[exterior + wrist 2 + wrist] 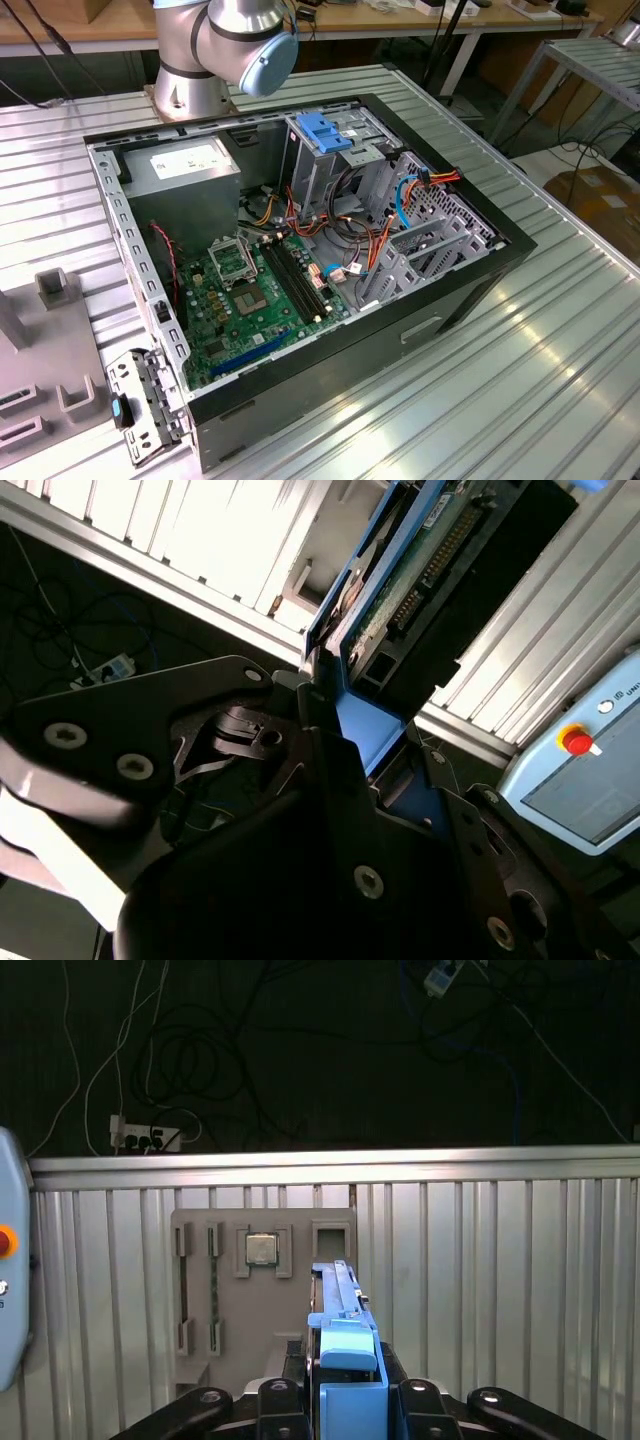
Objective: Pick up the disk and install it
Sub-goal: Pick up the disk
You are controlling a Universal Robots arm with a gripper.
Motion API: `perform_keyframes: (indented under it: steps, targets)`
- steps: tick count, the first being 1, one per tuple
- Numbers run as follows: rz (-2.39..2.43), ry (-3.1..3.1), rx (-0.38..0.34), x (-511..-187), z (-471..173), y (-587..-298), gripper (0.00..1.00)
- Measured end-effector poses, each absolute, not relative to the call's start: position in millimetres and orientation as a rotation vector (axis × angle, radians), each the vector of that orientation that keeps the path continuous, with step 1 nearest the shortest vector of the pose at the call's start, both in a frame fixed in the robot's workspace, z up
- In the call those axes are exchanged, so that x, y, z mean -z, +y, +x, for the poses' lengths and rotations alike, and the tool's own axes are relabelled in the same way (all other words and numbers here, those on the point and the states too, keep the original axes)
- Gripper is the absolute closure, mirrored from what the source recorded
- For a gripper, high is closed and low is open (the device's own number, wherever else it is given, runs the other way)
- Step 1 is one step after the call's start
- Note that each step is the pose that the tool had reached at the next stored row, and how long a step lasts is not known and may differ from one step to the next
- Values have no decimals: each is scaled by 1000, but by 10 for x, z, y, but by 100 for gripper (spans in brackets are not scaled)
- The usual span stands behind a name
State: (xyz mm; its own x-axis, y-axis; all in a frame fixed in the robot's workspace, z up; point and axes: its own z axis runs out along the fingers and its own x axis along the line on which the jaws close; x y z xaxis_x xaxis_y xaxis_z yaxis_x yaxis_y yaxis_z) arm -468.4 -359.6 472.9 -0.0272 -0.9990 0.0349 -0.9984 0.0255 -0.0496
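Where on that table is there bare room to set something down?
The ribbed table lies bare on the exterior view's right of the computer case and beside its black side wall. Crowded: inside the case, cables; at the view's left, the grey fixture block.

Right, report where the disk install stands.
Done: the pick-up looks made. In hand: in the first wrist view the end effector is shut on the disk by its blue rail, with the slatted table and grey fixture plate beyond. Left: the install; the disk is not yet at the drive cage in the open computer case.
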Motion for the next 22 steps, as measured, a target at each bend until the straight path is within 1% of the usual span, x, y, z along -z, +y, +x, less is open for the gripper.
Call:
perform_keyframes:
  steps: [22]
  targets:
    - [-2184,2243,94,-4847,-4684,-3596,63]
